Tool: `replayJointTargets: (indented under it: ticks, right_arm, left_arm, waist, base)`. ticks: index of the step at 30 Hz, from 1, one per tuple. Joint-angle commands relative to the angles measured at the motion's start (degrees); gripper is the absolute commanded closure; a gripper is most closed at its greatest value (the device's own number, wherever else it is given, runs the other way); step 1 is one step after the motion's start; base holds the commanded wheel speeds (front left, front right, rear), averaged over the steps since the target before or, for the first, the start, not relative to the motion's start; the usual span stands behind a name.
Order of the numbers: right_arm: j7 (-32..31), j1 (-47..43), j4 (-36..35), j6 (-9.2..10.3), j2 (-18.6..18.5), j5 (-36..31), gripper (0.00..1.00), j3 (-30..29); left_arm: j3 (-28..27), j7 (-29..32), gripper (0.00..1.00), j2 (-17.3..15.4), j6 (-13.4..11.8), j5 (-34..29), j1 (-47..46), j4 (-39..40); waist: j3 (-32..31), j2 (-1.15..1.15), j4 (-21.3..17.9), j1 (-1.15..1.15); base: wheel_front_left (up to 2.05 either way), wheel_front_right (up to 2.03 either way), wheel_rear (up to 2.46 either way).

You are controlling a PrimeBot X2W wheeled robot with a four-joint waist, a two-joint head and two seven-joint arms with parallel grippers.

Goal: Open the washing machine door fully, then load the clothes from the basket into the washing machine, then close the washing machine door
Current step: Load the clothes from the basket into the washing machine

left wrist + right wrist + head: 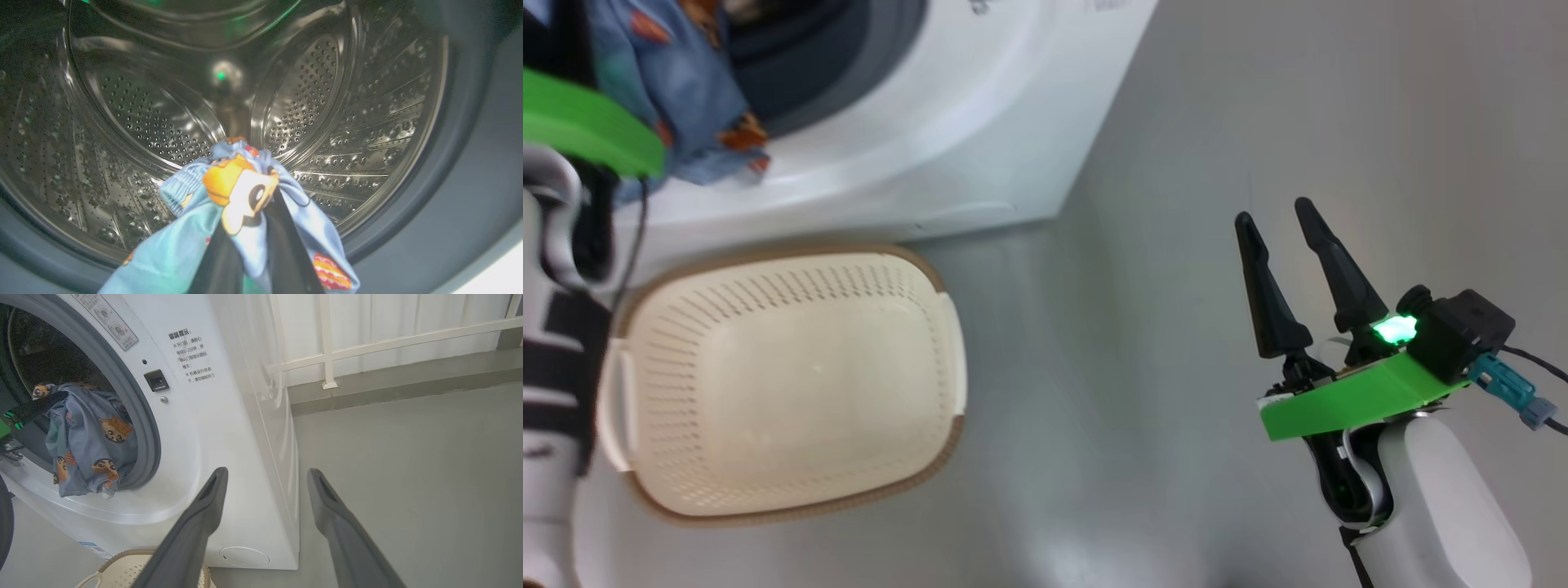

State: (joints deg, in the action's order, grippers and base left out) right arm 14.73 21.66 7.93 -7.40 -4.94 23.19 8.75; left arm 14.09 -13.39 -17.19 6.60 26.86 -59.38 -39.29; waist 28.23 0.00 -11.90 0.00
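A light blue garment with orange cartoon prints (241, 192) hangs in the mouth of the white washing machine (212, 428), draped over the grey seal (145, 428). My left gripper (253, 204) is shut on it, pointing into the steel drum (143, 114), with its fingertips buried in the cloth. In the head view the garment (686, 106) hangs beside my left wrist's green plate (588, 122). The cream basket (792, 253) stands on the floor before the machine with nothing in it. My right gripper (1274, 214) is open and holds nothing, off to the right over bare floor. The washing machine door is only partly in view.
Grey floor (1176, 122) stretches to the right of the machine. A white railing with a pale curtain (367, 339) runs along a raised kerb behind it. The basket's rim (122, 555) lies well to the left of my right gripper's fingers (204, 514).
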Motion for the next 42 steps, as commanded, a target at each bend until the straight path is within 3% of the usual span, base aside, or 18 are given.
replayJointTargets:
  ticks: [1, 14, 21, 24, 25, 26, 33, 42]
  right_arm:
    - [0.27, 0.59, -1.93, -0.09, 0.67, -0.62, 0.00, 1.48]
    - [0.27, 2.90, -2.76, -0.09, 1.92, -0.35, 0.00, 3.78]
    - [0.27, 3.74, -3.20, -0.09, 2.04, 0.62, 0.00, 4.24]
    - [0.27, 3.73, -2.92, -0.09, 2.04, 0.93, 0.00, 4.36]
    - [0.27, 3.73, -2.75, -0.09, 2.05, 0.95, 0.00, 4.42]
    - [0.27, 3.79, -2.65, -0.09, 2.05, 0.97, 0.00, 4.47]
    - [0.27, 4.44, -2.12, -0.09, 2.05, 0.54, 0.00, 4.34]
    - [0.27, 4.69, -1.45, -0.09, 2.06, 0.60, 0.00, 4.46]
  left_arm:
    - [-1.05, -0.37, 1.00, -3.16, 0.23, -0.36, -3.02, -0.04]
    - [0.48, -1.38, 1.00, -5.75, 0.57, -3.20, -18.65, -8.49]
    - [-5.92, -1.59, 1.00, -5.70, -1.00, -6.46, -21.27, 2.74]
    - [-6.91, -1.60, 1.00, -4.98, -0.93, -7.40, -18.79, 1.03]
    - [-7.02, -1.60, 0.58, -4.66, -0.89, -7.18, -18.61, -1.01]
    - [-7.07, -1.60, 0.00, -4.56, -0.90, -7.33, -18.75, -2.30]
    - [-4.68, -0.92, 0.00, -3.56, -0.46, -8.11, -20.23, -13.05]
    - [-3.69, -1.52, 0.00, -2.81, 0.30, -7.44, -17.97, -16.88]
  waist:
    - [5.79, 0.00, -4.22, 0.00]
    - [12.66, 0.00, -8.16, 0.00]
    - [14.47, 0.00, -8.72, 0.00]
    - [14.23, 0.00, -8.37, 0.00]
    - [14.12, 0.00, -8.17, 0.00]
    - [14.07, 0.00, -7.98, 0.00]
    - [13.28, 0.00, -6.57, 0.00]
    - [10.07, 0.00, -5.24, 0.00]
  base:
    - [0.00, 0.00, 0.00]
    - [0.00, 0.00, 0.00]
    - [0.00, 0.00, 0.00]
    - [0.00, 0.00, 0.00]
    - [0.00, 0.00, 0.00]
    - [0.00, 0.00, 0.00]
    - [0.00, 0.00, 0.00]
    - [0.00, 0.00, 0.00]
